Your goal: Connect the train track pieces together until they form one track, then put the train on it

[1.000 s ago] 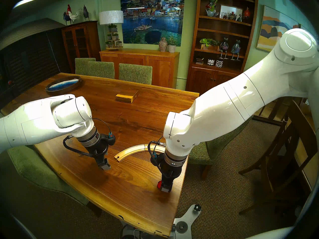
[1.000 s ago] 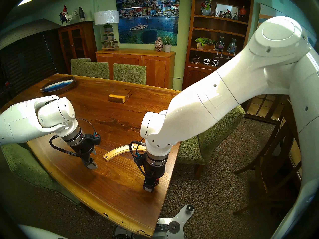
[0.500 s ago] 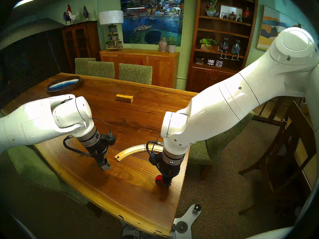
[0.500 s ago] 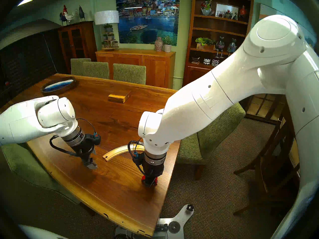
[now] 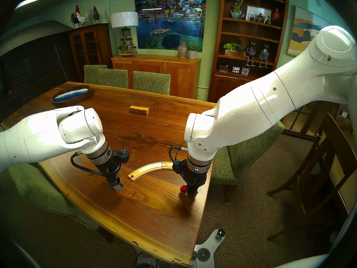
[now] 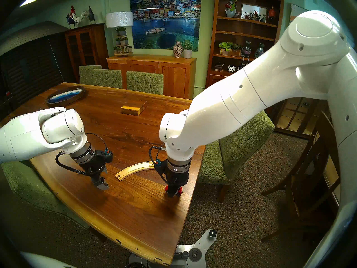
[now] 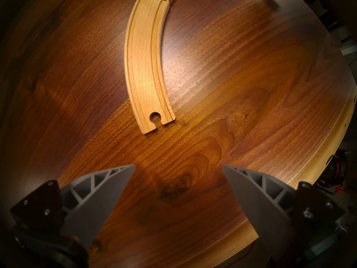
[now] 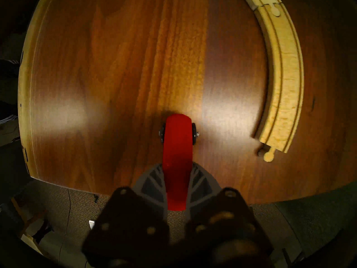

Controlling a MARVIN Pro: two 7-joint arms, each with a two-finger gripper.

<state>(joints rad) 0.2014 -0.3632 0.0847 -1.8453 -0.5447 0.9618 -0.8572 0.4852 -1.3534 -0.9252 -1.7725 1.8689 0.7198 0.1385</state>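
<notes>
Since a second ago right hand [image 5: 190, 194] closes on train [image 8: 177, 157] and lifts it off bench [image 5: 146, 209], lower right of head view. Joined track [image 5: 149, 169] lies center; left hand [image 7: 178, 186] fingers apart, hovering beside track's hole end.

Small glossy toy train car [image 8: 177, 145]: red body, dark wheels. Curved wooden track arc [image 7: 144, 68]: pale yellow-tan with fine grain. Wooden dining surface [image 5: 150, 134]: reddish-brown, streaked grain, lighter yellow edge band. Rectangular wooden block [image 5: 142, 109]: yellowish. Left gripper [image 7: 178, 168] fingers [image 7: 108, 186]: grey.
</notes>
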